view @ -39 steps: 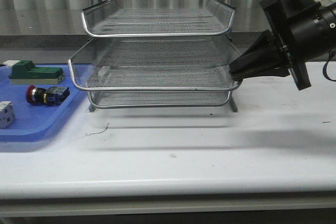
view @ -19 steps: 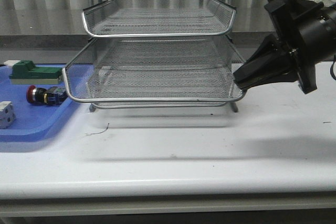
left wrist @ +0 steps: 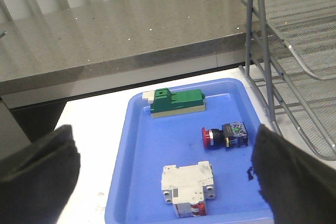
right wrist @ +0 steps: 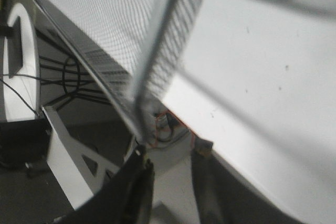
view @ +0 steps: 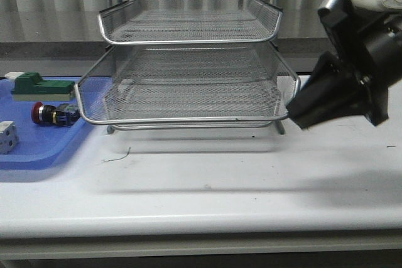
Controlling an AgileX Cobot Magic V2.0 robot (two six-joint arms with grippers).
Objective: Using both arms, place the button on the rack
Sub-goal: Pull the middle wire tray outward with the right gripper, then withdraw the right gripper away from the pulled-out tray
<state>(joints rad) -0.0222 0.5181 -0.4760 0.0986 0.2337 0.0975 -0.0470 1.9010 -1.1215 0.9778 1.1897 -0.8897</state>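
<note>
Right claw [view: 293, 116] opening beside rack [view: 188, 101] middle tray corner | left claw [left wrist: 163, 174] spread above blue tray [left wrist: 137, 145] | button [left wrist: 224, 135] on tray

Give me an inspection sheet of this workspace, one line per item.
Surface: white table, small dark speck.
Job's things: button lying in the blue tray; rack with its middle shelf slid forward.
Clutter: green part and white part in the blue tray.
Grippers: left pincer open above the tray; right pincer at the middle shelf's corner, opening.
Cables: by the right arm.
Surroundings: grey counter, curtain.
</note>
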